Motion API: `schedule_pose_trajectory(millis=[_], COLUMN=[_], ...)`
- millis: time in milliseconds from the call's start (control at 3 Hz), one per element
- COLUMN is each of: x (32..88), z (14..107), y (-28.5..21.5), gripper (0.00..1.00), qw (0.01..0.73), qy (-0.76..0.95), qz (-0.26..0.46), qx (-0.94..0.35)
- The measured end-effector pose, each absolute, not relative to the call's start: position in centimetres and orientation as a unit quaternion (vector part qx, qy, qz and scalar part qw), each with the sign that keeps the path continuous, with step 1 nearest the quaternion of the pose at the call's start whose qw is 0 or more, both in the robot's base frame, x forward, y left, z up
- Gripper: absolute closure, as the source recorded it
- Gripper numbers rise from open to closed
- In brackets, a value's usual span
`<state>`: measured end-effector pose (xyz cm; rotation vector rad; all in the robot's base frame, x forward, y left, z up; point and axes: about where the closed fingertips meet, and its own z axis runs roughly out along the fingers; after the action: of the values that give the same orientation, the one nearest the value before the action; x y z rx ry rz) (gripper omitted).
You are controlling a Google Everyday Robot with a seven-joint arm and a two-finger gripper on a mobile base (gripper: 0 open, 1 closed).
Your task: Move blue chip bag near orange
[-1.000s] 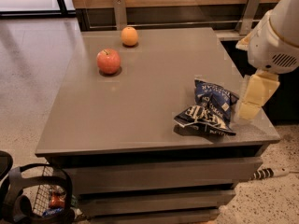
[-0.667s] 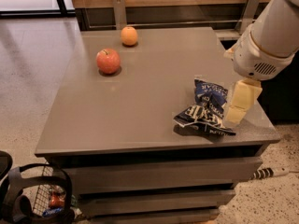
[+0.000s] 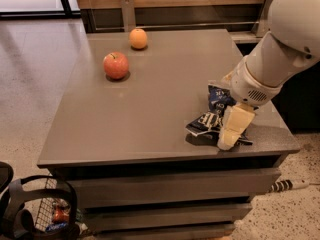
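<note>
The blue chip bag (image 3: 212, 115) lies crumpled on the grey table (image 3: 155, 104) near its front right edge, partly covered by my arm. My gripper (image 3: 231, 132) comes down from the right, right over the bag's near side, its cream fingers (image 3: 235, 126) touching or just above the foil. The orange (image 3: 138, 38) sits at the table's far edge, well away from the bag to the upper left.
A red apple (image 3: 116, 65) sits on the table a little nearer than the orange and to its left. A wire basket (image 3: 45, 214) with dark straps stands on the floor at lower left. A wooden wall and rail run behind the table.
My arm has moved left and down, so the gripper went from beside the bag's right edge to on top of it. The bag, apple and orange have not moved.
</note>
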<state>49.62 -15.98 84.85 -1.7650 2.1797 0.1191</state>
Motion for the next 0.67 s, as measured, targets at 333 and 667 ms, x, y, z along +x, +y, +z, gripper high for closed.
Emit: schedule_pose_trajectory(millis=[333, 667], x=[49.65, 49.60], z=[84.43, 84.45], y=[-15.72, -15.66], gripper=[0.02, 0.24], qw=[0.168, 0.167], qy=[0.765, 0.765], qz=[0.047, 0.046], qx=[-0.620, -0.620])
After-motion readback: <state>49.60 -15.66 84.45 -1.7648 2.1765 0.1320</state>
